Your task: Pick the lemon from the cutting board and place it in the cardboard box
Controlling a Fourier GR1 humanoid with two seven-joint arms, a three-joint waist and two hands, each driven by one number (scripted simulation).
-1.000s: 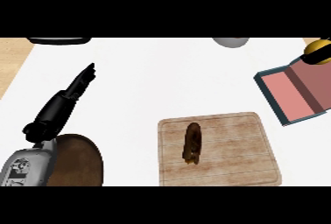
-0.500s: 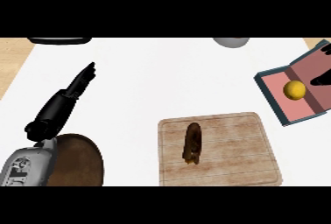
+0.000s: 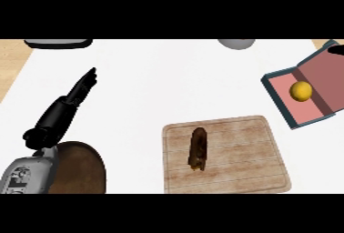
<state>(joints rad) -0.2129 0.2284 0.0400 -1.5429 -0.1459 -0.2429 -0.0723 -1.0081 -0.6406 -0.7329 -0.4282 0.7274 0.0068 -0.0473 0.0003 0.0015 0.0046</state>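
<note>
The yellow lemon (image 3: pixel 300 90) lies inside the cardboard box (image 3: pixel 277 100), which has a dark rim and a pink inside and stands at the right edge. Nothing touches the lemon. Only a small black tip of my right hand (image 3: pixel 334 49) shows at the upper right corner, above the box; the rest is out of view. The wooden cutting board (image 3: pixel 249 154) sits at the lower middle and carries a long brown food item (image 3: pixel 198 149). My left hand (image 3: pixel 79 90) hovers open above the counter at the left, fingers straight, far from the board.
A round brown plate (image 3: pixel 80 168) lies at the lower left, partly under my left forearm. A grey bowl (image 3: pixel 236 43) and a dark flat object (image 3: pixel 59 43) stand along the far edge. White counter lies between the board and my left hand.
A second ago my right hand held the lemon at the right edge above the box. The lemon now lies in the box and the hand has drawn back to the corner.
</note>
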